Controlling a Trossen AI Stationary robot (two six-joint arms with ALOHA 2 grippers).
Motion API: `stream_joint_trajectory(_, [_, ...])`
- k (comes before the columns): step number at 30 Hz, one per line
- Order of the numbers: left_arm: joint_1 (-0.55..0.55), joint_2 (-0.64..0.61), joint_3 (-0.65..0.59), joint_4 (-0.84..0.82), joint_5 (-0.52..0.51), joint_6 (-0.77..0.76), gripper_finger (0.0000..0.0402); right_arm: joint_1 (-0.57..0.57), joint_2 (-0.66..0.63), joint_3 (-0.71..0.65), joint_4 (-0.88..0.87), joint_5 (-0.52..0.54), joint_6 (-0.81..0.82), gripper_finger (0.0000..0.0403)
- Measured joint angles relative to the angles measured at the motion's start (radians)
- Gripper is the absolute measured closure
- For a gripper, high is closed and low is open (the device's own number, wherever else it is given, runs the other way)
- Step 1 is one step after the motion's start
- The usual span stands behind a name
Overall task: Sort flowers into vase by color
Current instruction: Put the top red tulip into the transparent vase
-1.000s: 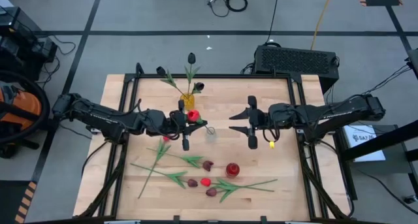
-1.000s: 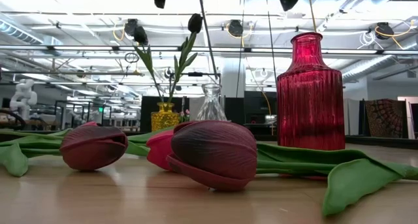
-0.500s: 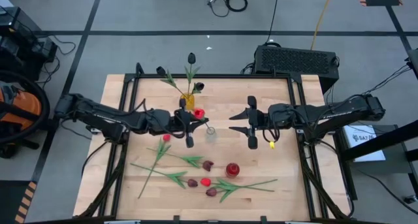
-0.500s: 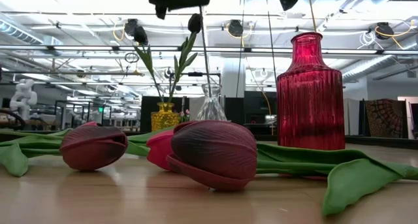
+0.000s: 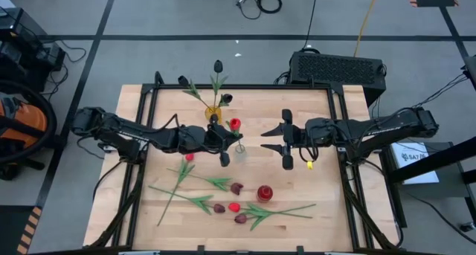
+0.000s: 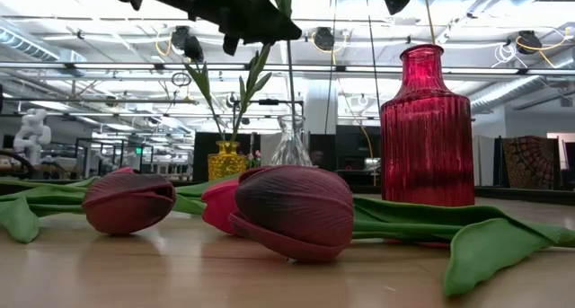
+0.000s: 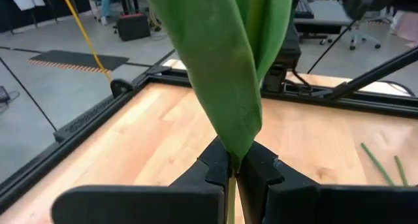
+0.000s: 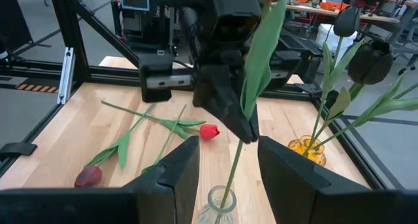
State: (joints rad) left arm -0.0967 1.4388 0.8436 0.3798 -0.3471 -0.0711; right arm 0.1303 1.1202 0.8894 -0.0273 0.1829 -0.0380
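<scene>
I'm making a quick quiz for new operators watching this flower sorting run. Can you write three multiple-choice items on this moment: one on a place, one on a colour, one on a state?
1. Where is the lower end of the held tulip's stem?
A. In the clear vase
B. In the yellow vase
C. Flat on the table

2. What colour is the held tulip's head?
A. Near-black
B. Bright red
C. Yellow

3. How is the left end effector?
A. Open and empty
B. Shut on the tulip's stem
C. Resting on the table

Key: 1 A, the stem enters the clear vase. 2 B, the red head shows from above. 3 B, the left end effector pinches the stem and leaf; the right end effector waits beside the vase, open.
</scene>
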Motion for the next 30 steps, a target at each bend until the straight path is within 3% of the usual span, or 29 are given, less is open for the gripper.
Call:
stream_joint_trajectory(15, [-0.001,0.037,0.000,-0.066,-0.029,-0.041,0.0377,0.000,0.001,0.000,0.000,0.000,0.008,0.0255])
stream_joint_trajectory(30, [-0.004,0.037,0.000,-0.206,-0.077,-0.056,0.0266,0.000,0.001,0.001,0.000,0.000,0.010,0.0255])
